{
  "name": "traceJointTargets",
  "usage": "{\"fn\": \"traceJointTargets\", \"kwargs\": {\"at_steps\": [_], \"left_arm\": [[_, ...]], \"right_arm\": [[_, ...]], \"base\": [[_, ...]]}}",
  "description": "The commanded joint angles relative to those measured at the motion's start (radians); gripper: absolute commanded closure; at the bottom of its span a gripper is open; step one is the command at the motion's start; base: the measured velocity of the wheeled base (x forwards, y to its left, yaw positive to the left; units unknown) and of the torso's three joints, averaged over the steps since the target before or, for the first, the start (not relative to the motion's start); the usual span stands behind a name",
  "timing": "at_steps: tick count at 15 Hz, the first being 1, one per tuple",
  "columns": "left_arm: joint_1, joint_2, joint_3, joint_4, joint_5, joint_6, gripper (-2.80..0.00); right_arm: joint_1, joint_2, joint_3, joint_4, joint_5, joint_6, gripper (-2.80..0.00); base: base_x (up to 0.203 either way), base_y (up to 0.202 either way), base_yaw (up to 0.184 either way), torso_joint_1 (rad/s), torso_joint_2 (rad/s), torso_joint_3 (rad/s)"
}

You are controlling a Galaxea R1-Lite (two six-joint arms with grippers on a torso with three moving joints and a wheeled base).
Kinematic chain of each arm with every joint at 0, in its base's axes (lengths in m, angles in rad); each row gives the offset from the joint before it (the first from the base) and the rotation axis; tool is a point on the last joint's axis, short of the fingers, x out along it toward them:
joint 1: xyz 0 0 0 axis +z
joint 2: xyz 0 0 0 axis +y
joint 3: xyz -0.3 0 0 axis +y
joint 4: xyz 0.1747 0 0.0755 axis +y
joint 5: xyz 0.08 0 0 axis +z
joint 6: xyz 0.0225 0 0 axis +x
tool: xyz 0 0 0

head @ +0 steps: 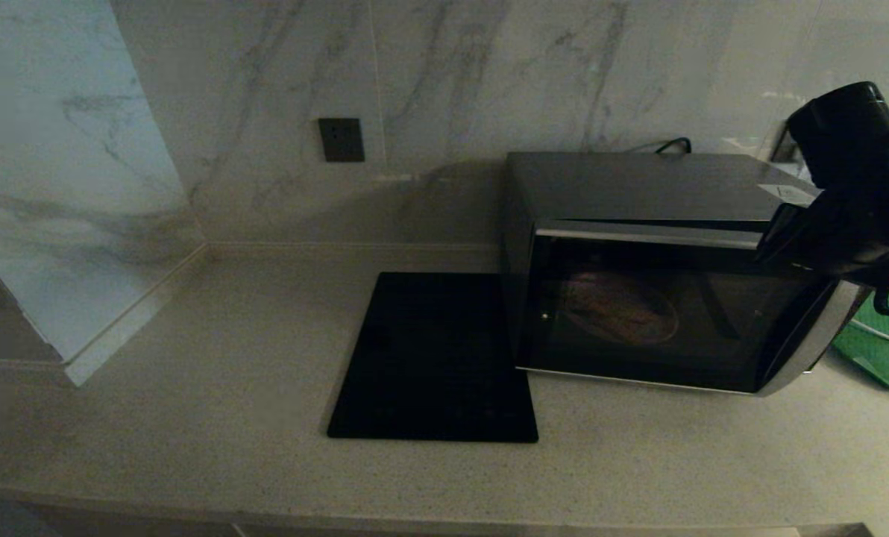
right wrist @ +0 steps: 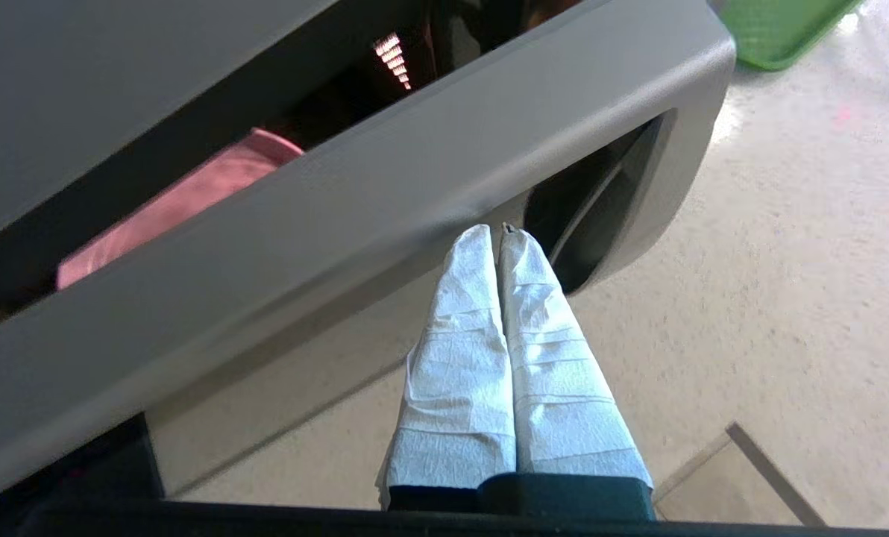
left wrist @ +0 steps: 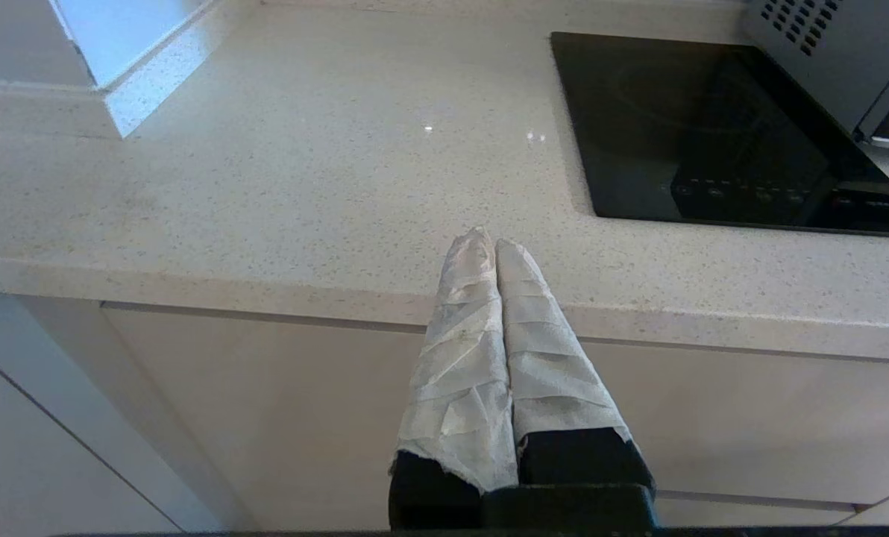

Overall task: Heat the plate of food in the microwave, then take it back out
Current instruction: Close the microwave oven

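The microwave (head: 638, 298) stands at the right of the counter, and its dark glass door is slightly ajar. Through the glass the pink plate of food (head: 620, 307) shows dimly on the oven floor. The plate (right wrist: 183, 205) also appears as a pink patch behind the door in the right wrist view. My right arm (head: 851, 186) hangs by the oven's upper right front corner. My right gripper (right wrist: 495, 233) is shut and empty, its taped tips close to the silver door trim (right wrist: 429, 171) beside the handle recess. My left gripper (left wrist: 488, 240) is shut and empty, low over the counter's front edge.
A flat black square cooktop (head: 433, 358) lies left of the microwave, touching its side. A green tray (head: 881, 347) sits right of the oven, partly behind my right arm. Marble wall with a dark socket (head: 341, 139) stands behind. Bare counter (head: 213, 373) spreads to the left.
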Motion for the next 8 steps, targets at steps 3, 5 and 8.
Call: {"fn": "traceJointTargets", "kwargs": {"at_steps": [3,5,8], "left_arm": [[0.000,0.000,0.000,0.000,0.000,-0.001,0.00],[0.001,0.000,0.000,0.000,0.000,-0.001,0.00],[0.001,0.000,0.000,0.000,0.000,-0.001,0.00]], "right_arm": [[-0.017,-0.007,0.020,-0.012,0.016,0.005,0.00],[-0.017,-0.008,0.024,-0.022,0.020,0.005,0.00],[-0.015,-0.017,0.027,-0.024,0.058,0.007,0.00]], "base": [[0.000,0.000,0.000,0.000,0.00,0.000],[0.000,0.000,0.000,0.000,0.00,0.000],[0.000,0.000,0.000,0.000,0.00,0.000]]}}
